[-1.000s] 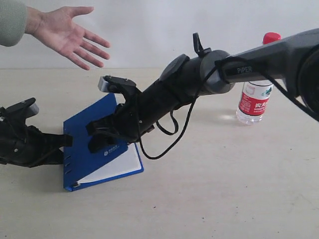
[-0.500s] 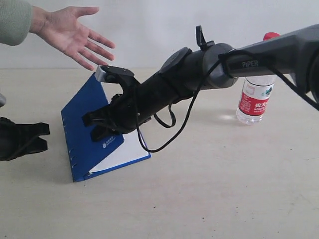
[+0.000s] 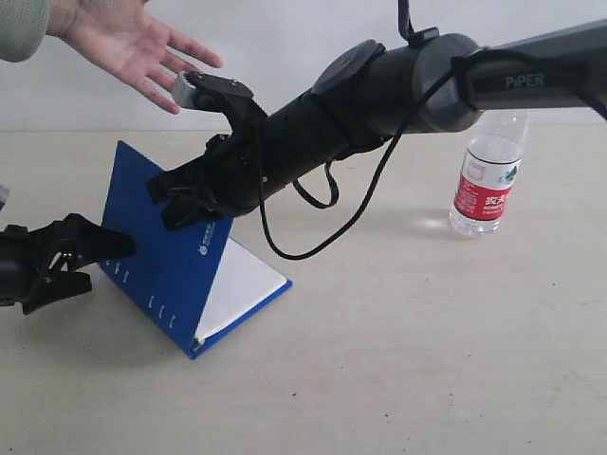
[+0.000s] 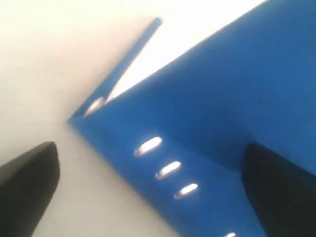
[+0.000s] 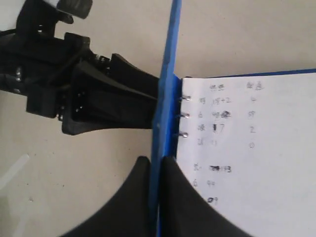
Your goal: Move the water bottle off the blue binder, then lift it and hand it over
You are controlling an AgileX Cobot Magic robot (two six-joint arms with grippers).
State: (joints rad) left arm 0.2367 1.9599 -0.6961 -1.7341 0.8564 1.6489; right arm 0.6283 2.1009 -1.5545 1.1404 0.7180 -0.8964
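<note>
Exterior view: blue binder (image 3: 156, 261) steeper than before, in grip of right pincer (image 3: 169, 203); left pincer (image 3: 106, 265) wide.

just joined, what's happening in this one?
The right gripper is shut on the blue binder's front cover, holding it tilted steeply up below a person's open hand; the pages lie on the table. The left gripper is open at the binder's spine edge, gripping nothing. The water bottle stands upright on the table, off the binder, untouched. The handover is not yet done.
</note>
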